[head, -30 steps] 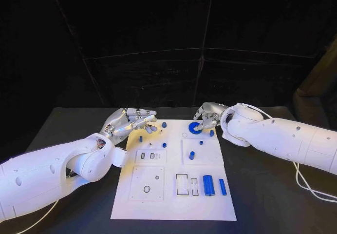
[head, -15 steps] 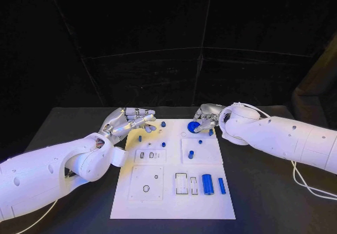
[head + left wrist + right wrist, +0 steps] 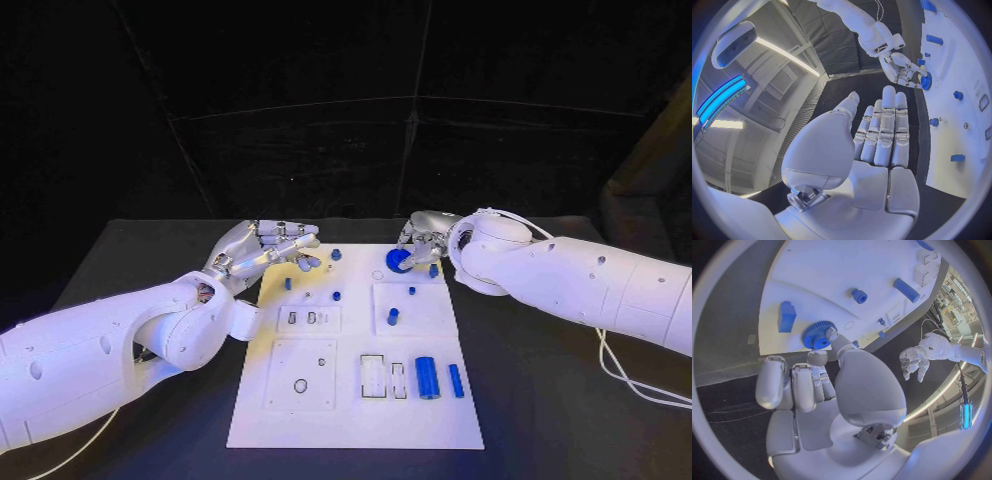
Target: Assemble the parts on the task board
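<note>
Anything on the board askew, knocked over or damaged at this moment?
Nothing stands out. The task board lies flat and intact, the right hand holds the blue gear at its far edge, and the left hand holds nothing.

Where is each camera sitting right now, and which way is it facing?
Head view: on the robot's head, looking down at the task board; both arms show.
Left wrist view: behind the left hand, open, facing across the board toward the right hand.
Right wrist view: behind the right hand, facing the board's far end.
All three share the blue gear, pinched by the right hand.
</note>
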`<action>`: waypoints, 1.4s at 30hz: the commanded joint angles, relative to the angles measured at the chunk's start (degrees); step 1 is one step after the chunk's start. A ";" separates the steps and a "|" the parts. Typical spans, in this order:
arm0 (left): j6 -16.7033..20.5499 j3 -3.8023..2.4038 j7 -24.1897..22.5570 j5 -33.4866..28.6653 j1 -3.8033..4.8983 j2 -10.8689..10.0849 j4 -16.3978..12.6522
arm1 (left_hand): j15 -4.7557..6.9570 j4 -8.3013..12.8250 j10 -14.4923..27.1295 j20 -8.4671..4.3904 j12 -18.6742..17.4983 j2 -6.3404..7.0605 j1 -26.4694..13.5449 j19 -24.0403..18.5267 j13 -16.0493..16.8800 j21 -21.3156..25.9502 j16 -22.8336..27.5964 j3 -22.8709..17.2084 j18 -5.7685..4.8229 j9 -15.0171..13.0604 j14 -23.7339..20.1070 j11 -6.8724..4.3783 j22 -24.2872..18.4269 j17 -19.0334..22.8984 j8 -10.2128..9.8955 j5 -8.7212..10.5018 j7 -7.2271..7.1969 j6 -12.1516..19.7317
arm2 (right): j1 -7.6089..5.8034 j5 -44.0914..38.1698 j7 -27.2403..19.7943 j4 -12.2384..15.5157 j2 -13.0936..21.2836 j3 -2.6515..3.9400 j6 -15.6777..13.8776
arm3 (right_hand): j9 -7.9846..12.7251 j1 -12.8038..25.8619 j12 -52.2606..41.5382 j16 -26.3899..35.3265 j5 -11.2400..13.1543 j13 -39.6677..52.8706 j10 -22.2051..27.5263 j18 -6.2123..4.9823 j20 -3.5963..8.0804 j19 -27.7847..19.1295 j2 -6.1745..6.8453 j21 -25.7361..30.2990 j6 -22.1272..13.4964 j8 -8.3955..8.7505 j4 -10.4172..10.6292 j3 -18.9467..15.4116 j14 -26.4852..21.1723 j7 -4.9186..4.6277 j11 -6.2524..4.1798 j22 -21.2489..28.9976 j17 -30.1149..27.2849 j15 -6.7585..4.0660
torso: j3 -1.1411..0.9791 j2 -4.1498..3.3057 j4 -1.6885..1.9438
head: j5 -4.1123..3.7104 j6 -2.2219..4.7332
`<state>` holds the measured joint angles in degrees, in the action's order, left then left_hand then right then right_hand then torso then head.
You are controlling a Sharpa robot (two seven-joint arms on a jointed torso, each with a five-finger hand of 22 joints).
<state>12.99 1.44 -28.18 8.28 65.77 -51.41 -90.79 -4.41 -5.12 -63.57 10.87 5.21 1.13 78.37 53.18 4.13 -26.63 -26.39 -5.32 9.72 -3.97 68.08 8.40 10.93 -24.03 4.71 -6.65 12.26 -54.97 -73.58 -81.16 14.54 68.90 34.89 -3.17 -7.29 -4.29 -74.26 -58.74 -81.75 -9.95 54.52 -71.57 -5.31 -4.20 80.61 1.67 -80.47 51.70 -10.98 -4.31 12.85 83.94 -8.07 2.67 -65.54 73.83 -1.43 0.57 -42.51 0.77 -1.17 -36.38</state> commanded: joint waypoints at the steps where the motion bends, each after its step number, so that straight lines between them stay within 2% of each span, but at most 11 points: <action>1: -0.92 -0.01 0.58 0.32 0.06 -0.01 0.02 | -0.07 0.40 0.14 0.03 -0.25 -0.64 0.01 -0.39 0.06 0.22 0.38 0.06 0.64 -0.08 -0.40 0.07 -0.05 -0.05 -0.25 0.18 0.19 -0.11 | 0.45 -2.06 0.71 0.07 -0.09 -0.27 -1.30 | -0.55 -0.55 -0.71 -0.34 1.17 0.68 -0.64 0.90 0.09 0.60 -1.74 0.23 2.79 -1.33 -0.53 1.98 3.03 0.23 -0.18 -0.28 0.25 -0.50 | -0.03 -0.04 0.08 | 0.01 0.05; 8: -1.28 -0.01 0.84 -1.11 0.06 -0.10 0.15 | -0.08 0.39 0.13 0.06 -0.27 -0.71 -0.03 -0.44 0.07 0.24 0.46 0.05 0.65 -0.09 -0.45 0.08 -0.08 -0.10 -0.27 0.18 0.20 -0.12 | 0.57 -3.69 0.02 1.23 -0.07 -0.27 -6.80 | -0.45 -0.10 -1.84 -0.35 1.45 1.99 -1.35 0.94 0.36 0.80 -1.86 0.18 5.24 -1.78 -1.48 4.65 3.03 0.88 -0.68 -0.51 0.41 -0.87 | -0.04 -0.03 0.02 | 0.23 -0.14; 14: -1.28 -0.01 1.01 -3.27 0.07 -0.37 0.31 | -0.09 0.37 0.11 0.06 -0.27 -0.77 -0.05 -0.46 0.08 0.25 0.49 0.03 0.66 -0.09 -0.46 0.08 -0.08 -0.12 -0.27 0.17 0.20 -0.13 | 0.60 -6.85 -0.15 2.36 -0.40 -0.27 -9.42 | -0.11 1.34 -2.08 -0.37 1.13 2.34 -1.56 0.98 0.53 0.92 -1.37 0.17 5.50 -1.28 -1.54 5.98 3.06 0.89 -0.70 -0.63 0.56 -0.95 | 0.05 0.02 0.11 | 0.24 0.10; 19: -1.23 -0.01 0.97 -3.71 0.07 -0.61 0.31 | -0.08 0.37 0.10 0.07 -0.28 -0.85 -0.04 -0.47 0.08 0.26 0.52 0.00 0.66 -0.10 -0.47 0.08 -0.09 -0.14 -0.27 0.16 0.19 -0.15 | 0.60 -8.53 -0.21 4.43 -0.58 -0.26 -10.91 | 0.10 2.26 -2.08 -0.35 0.63 2.42 -1.60 0.97 0.56 0.94 -1.03 0.22 5.51 -0.86 -1.47 6.76 3.06 0.84 -0.67 -0.55 0.59 -0.94 | 0.01 0.04 0.10 | 0.70 0.02; 25: -1.12 -0.01 0.87 -3.85 0.09 -0.83 0.52 | -0.08 0.42 0.11 0.08 -0.30 -0.92 0.04 -0.50 0.09 0.27 0.57 -0.07 0.67 -0.10 -0.48 0.07 -0.10 -0.18 -0.29 0.14 0.18 -0.16 | 0.60 -10.47 -0.33 6.46 -2.54 -0.25 -11.62 | 0.29 2.97 -2.04 -0.37 0.38 2.43 -1.59 0.98 0.55 0.98 -0.68 0.24 5.24 -0.34 -1.43 7.39 3.08 0.73 -0.60 -0.55 0.70 -0.90 | 0.02 -0.01 0.11 | 1.17 0.28; 31: -1.09 -0.02 0.77 -3.88 0.15 -0.85 0.76 | -0.07 0.47 0.11 0.08 -0.32 -0.95 0.11 -0.51 0.09 0.27 0.60 -0.11 0.68 -0.10 -0.49 0.07 -0.11 -0.20 -0.30 0.13 0.18 -0.16 | 0.83 -11.49 -0.52 5.78 -5.89 -0.25 -11.24 | 0.34 3.11 -2.02 -0.37 0.39 2.43 -1.58 0.96 0.54 0.96 -0.60 0.28 5.16 -0.18 -1.43 7.57 3.09 0.68 -0.57 -0.48 0.72 -0.88 | 0.05 -0.15 0.32 | 1.37 0.16; 35: -1.09 -0.02 0.72 -3.87 0.21 -0.84 0.82 | -0.07 0.47 0.11 0.08 -0.32 -0.95 0.11 -0.51 0.09 0.27 0.60 -0.11 0.68 -0.10 -0.49 0.07 -0.11 -0.20 -0.30 0.13 0.18 -0.16 | 1.20 -11.70 -0.63 5.04 -7.78 -0.24 -10.56 | 0.38 3.33 -1.96 -0.34 0.42 2.40 -1.55 0.96 0.52 0.95 -0.52 0.30 5.07 -0.01 -1.40 7.75 3.08 0.62 -0.52 -0.43 0.67 -0.85 | 0.02 -0.12 0.15 | 1.92 0.01; 40: -1.05 -0.02 0.68 -3.87 0.25 -0.74 0.90 | -0.07 0.47 0.11 0.08 -0.32 -0.95 0.11 -0.51 0.09 0.27 0.60 -0.11 0.68 -0.10 -0.49 0.07 -0.11 -0.20 -0.30 0.13 0.18 -0.16 | 1.67 -11.78 -0.73 4.11 -9.31 -0.23 -9.96 | 0.43 3.63 -1.85 -0.34 0.46 2.31 -1.47 0.96 0.48 0.96 -0.38 0.32 4.94 0.23 -1.34 7.98 3.08 0.54 -0.45 -0.41 0.70 -0.80 | 0.01 -0.14 -0.06 | 2.10 -0.21; 42: -1.05 -0.02 0.69 -3.87 0.26 -0.64 0.95 | -0.07 0.47 0.11 0.08 -0.32 -0.95 0.11 -0.51 0.09 0.27 0.60 -0.11 0.68 -0.10 -0.49 0.07 -0.11 -0.20 -0.30 0.13 0.18 -0.16 | 1.87 -11.84 -0.63 3.57 -9.87 -0.23 -9.52 | 0.48 3.74 -1.79 -0.32 0.48 2.28 -1.40 0.96 0.45 0.96 -0.20 0.33 4.72 0.47 -1.42 8.17 3.08 0.45 -0.39 -0.42 0.70 -0.75 | 0.01 -0.13 -0.05 | 2.03 -0.24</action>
<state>12.61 1.43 -27.88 4.61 65.92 -52.13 -89.83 -4.41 -4.97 -63.57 11.06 5.21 0.74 78.38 52.99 4.13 -26.63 -26.17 -5.47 9.72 -4.01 68.08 8.40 10.90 -24.15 4.71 -6.65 12.26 -54.96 -71.68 -92.02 14.25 72.81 25.25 -3.44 -17.25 -3.78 -71.11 -60.56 -81.74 -9.43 56.86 -72.99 -5.32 -3.76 81.28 1.55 -80.47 53.43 -10.75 -5.86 20.71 84.14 -7.85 2.06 -66.02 74.49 -2.06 0.60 -42.64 0.84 0.87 -36.55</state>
